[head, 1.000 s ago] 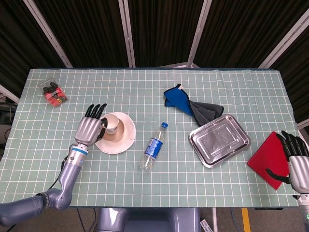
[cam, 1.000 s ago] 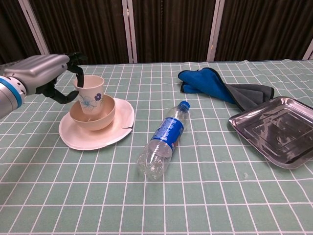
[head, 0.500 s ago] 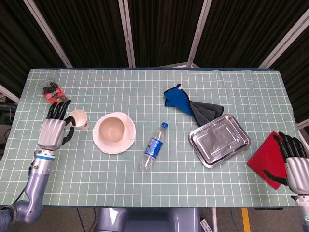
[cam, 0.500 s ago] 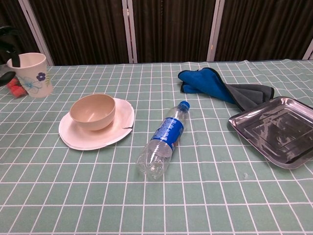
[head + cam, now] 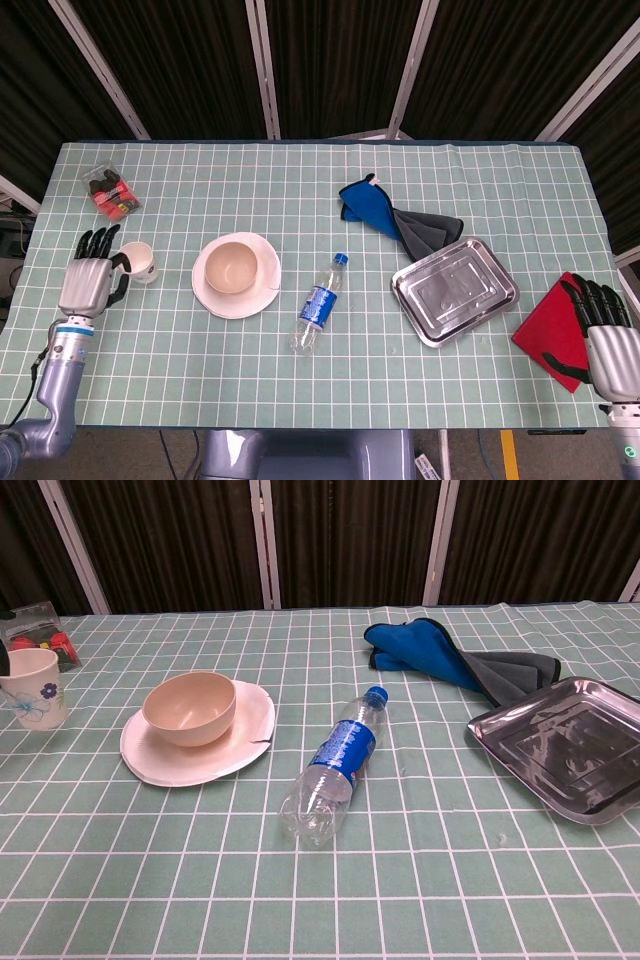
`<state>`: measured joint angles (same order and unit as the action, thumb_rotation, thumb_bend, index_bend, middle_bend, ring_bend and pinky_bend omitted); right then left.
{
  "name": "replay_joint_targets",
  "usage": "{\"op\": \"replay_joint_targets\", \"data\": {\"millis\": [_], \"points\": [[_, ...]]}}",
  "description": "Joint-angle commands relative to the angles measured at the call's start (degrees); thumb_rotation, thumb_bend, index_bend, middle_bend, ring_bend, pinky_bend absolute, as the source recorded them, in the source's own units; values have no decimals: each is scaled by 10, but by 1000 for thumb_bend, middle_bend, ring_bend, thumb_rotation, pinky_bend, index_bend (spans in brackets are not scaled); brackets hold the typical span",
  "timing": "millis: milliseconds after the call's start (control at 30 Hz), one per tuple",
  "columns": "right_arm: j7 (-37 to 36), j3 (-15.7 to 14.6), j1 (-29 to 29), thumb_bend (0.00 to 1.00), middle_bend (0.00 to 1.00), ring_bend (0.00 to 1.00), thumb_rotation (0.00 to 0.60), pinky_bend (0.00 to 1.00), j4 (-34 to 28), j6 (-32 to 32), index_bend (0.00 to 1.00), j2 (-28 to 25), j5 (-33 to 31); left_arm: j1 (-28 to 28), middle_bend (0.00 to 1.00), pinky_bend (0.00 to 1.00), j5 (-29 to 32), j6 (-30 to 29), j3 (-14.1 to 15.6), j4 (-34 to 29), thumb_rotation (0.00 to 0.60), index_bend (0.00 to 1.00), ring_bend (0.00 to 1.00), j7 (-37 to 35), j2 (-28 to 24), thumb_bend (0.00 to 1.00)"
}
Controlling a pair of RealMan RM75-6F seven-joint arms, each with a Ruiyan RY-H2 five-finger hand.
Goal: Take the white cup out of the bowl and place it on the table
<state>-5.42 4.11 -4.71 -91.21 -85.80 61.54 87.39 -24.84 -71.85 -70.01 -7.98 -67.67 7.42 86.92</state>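
Left hand [image 5: 88,283] held the white cup [image 5: 138,262] upright at table [image 5: 300,400] level, left of the empty bowl [image 5: 234,268]; right hand [image 5: 603,335] fingers spread over red cloth [image 5: 548,320], holding nothing

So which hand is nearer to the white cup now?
The left hand: it is right beside the white cup, at the table's left edge, fingers against it. The right hand is far off, over the red cloth on the opposite side.
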Motion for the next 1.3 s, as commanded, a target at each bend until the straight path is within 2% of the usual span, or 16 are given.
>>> {"op": "replay_joint_targets", "data": {"millis": [33, 233, 500, 600, 667, 733, 933, 1100, 1300], "points": [[-2, 1, 0, 34, 0, 0, 600, 0, 1, -1, 54, -1, 0, -17, 25, 0, -2, 14, -8, 27, 600, 575, 0, -5, 32, 536], [-7, 1, 1, 33, 0, 0, 600, 0, 2, -2, 53, -2, -1, -27, 25, 0, -9, 17, -12, 33, 600, 574, 0, 2, 51, 539], [-11, 2, 2, 34, 0, 0, 600, 0, 2, -5, 54, -4, 0, -25, 1, 0, 2, 36, -8, 15, 600, 549, 0, 22, 41, 521], [-10, 2, 2, 33, 0, 0, 600, 0, 2, -5, 54, -3, 0, -21, 0, 0, 5, 38, -5, 8, 600, 450, 0, 27, 35, 375], [-8, 2, 2, 33, 0, 0, 600, 0, 1, -5, 54, -3, 0, -18, 0, 0, 6, 39, -4, 0, 600, 350, 0, 27, 29, 252], [-6, 1, 2, 33, 0, 0, 600, 0, 1, -5, 53, -2, 1, -14, 0, 0, 7, 38, -2, -12, 600, 286, 0, 28, 20, 186], [0, 0, 2, 35, 0, 0, 600, 0, 1, -4, 52, -1, 2, 2, 0, 0, 3, 22, 0, -57, 600, 137, 0, 23, -11, 113], [9, -3, 0, 33, 0, 0, 600, 0, 4, 0, 52, 2, 4, 52, 0, 0, -25, -68, 3, -146, 600, 85, 0, -5, -61, 106], [23, -9, -3, 32, 0, 0, 600, 0, 10, 6, 53, 9, 14, 131, 0, 0, -72, -195, 40, -193, 600, 26, 0, 38, -98, 102]]}}
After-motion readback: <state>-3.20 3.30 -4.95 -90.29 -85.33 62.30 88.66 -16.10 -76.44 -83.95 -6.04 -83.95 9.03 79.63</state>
